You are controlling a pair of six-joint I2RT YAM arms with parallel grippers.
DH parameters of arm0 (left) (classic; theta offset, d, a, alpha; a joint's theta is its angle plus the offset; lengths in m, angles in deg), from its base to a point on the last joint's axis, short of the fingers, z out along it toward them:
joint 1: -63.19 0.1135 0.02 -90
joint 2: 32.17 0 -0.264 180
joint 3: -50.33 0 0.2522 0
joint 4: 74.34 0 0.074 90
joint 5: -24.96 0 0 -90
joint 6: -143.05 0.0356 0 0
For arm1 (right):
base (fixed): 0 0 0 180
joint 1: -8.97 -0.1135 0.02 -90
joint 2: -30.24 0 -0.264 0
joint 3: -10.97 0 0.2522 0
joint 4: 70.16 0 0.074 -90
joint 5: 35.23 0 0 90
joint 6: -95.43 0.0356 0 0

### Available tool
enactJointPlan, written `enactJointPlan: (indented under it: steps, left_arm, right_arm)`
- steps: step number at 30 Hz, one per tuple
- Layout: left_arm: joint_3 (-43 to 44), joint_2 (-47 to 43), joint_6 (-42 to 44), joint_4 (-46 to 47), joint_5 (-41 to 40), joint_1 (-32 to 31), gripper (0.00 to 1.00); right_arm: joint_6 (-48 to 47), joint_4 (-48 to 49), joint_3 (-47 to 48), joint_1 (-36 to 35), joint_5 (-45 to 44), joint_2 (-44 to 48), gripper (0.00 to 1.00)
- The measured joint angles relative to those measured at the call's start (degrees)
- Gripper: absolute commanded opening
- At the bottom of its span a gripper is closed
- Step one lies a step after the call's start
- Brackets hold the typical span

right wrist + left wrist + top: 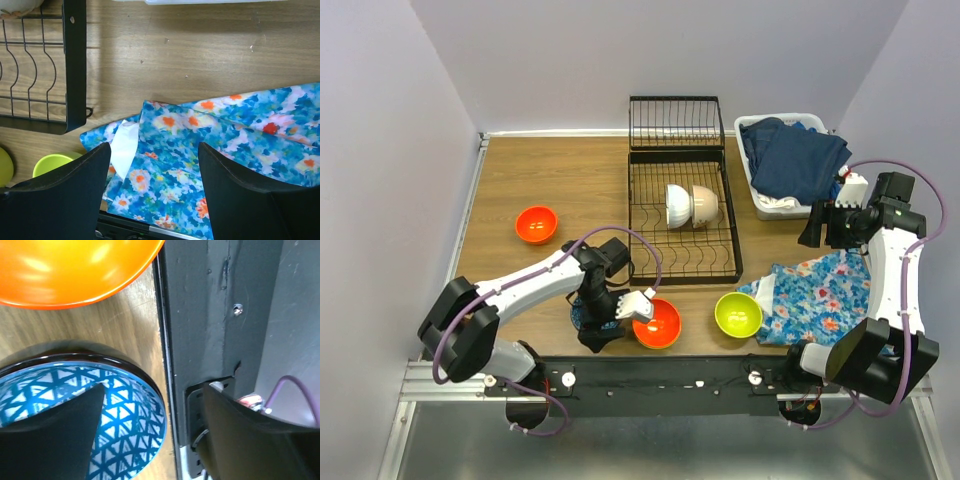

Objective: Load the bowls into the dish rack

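The black wire dish rack holds a white bowl and a cream bowl on edge. One orange bowl sits at the left, another near the front, and a lime green bowl to its right. My left gripper is open over a blue patterned bowl, one finger inside it and the other outside its rim. The front orange bowl lies just beyond. My right gripper is open and empty, high over the floral cloth.
A floral blue cloth lies at the right front, next to the rack corner and the lime bowl. A white tub with dark blue clothes stands at the back right. The black base rail runs beside the patterned bowl.
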Motion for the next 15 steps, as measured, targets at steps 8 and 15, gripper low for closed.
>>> enactJointPlan:
  steps: [8, 15]
  left_arm:
    - [0.35, 1.2, 2.64, -2.78, 0.87, 0.02, 0.53]
    - [2.56, 1.25, 6.27, -7.93, 3.19, 0.02, 0.45]
  right_arm:
    - [-0.02, 0.57, -0.22, 0.0, 0.35, -0.22, 0.78]
    - [-0.02, 0.96, -0.24, 0.0, 0.61, -1.03, 0.78]
